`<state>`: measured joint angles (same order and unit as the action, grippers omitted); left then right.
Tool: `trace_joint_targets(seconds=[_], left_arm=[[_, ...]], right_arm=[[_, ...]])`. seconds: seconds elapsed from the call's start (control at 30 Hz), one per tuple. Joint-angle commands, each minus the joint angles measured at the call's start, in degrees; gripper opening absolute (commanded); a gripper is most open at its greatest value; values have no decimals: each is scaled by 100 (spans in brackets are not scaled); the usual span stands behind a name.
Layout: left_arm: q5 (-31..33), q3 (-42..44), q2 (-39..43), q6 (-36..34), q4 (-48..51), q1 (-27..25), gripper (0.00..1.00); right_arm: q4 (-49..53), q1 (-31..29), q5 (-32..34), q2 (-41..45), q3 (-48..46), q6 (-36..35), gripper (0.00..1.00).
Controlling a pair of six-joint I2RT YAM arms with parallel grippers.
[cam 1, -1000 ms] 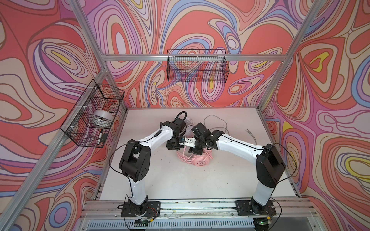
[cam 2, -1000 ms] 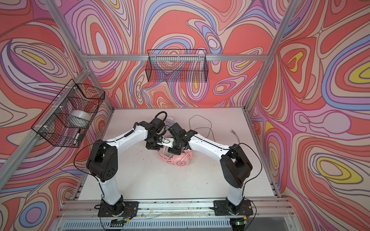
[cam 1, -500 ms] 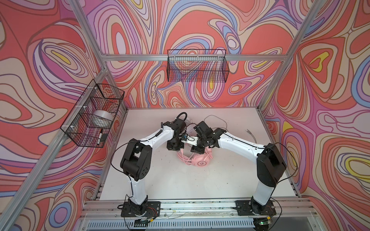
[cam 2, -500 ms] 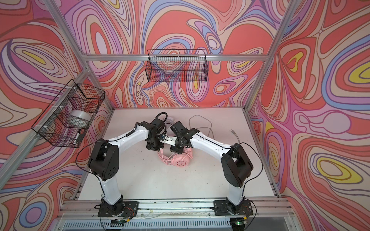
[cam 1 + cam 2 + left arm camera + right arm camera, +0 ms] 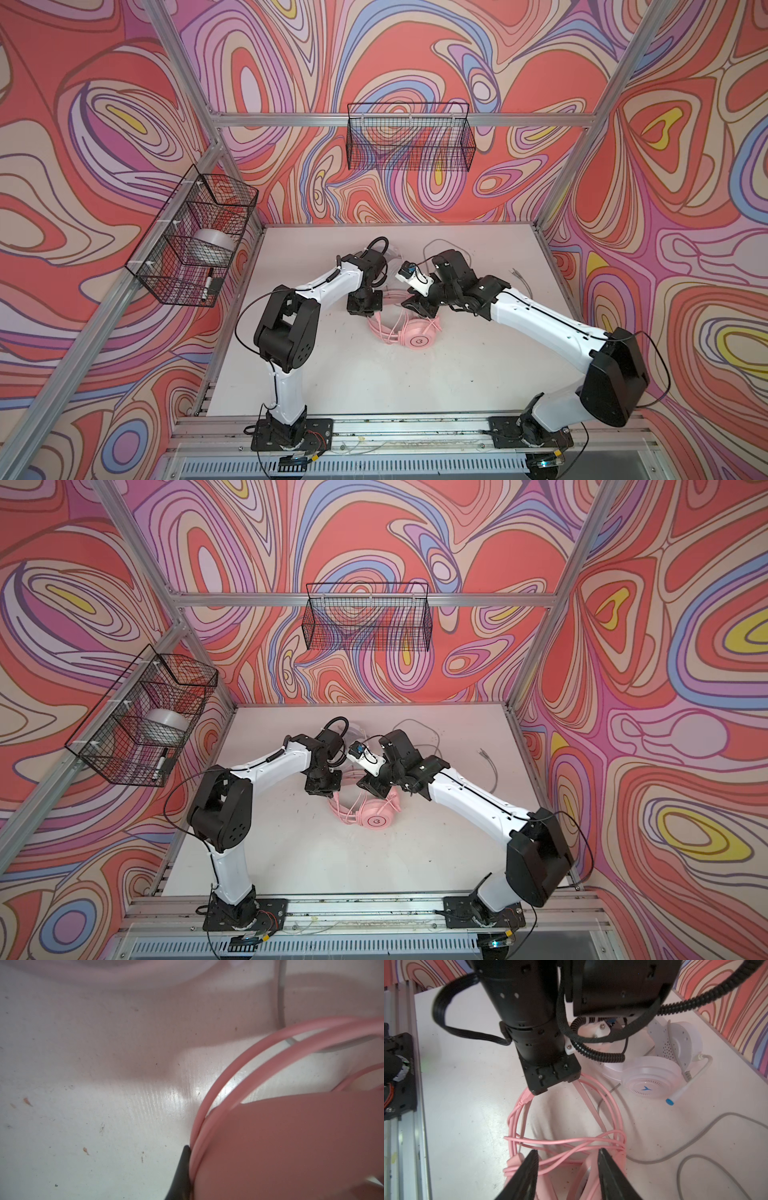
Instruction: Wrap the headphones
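Scanning from the left, we see the left pincer (image 5: 365,301) low over the surface (image 5: 332,395) with its jaws fully shut. In the left wrist view one black fingertip (image 5: 180,1174) presses against strands of the pink cable (image 5: 249,1059). We judge it is pinching that cable near the plug end, which pokes out under it in the right wrist view.

Just right of it, mid-surface, the pink headset (image 5: 417,338) lies flat with one earcup facing up. Its cable is looped loosely around the headband, and several strands cross each other. The right pincer (image 5: 568,1151) hangs over those crossing strands with its jaws about half apart and nothing clamped. We cannot tell whether the tips touch the cable.

Further back, mostly hidden behind the left arm in both top views, sits the white headset (image 5: 648,1080). Its grey cable (image 5: 695,1140) is unwrapped and trails off to the right, and part of it passes under the pink loops.

We see several risks:
- The loops are slack, so a tug from either side may slide them off the headband and undo the coil.
- The right pincer may close on several strands at once, or on the earcup, and drag the whole headset.
- If the left grip slips off the thin cable, the free end springs loose.
- Pulling the pink loops may snag the grey cable beneath and tangle the two sets.
- The two wrists are very close, so they could bump.
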<state>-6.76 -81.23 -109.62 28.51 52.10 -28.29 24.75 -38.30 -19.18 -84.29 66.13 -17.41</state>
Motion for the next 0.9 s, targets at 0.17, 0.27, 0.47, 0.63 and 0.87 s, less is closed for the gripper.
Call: trace_joint_targets(seconds=[0.17,0.27,0.47,0.63,0.87], left_arm=[[-360,109,-68,-15,-94,71,0],[-367,91,-88,-4,-95,72,0],[-358,85,-86,-1,-64,71,0],[-334,99,-77,-12,-42,75,0],[-360,125,-86,5,-68,76,0]], right_arm=[[-789,-242,-579,519,-830,1615,47],[-1197,-545,-517,428,-951,2090,46],[-1787,-809,-268,-59,-954,2964,44],[-2050,-918,-127,-441,-922,3402,41],[-2627,-1005,18,-714,-1040,4008,39]])
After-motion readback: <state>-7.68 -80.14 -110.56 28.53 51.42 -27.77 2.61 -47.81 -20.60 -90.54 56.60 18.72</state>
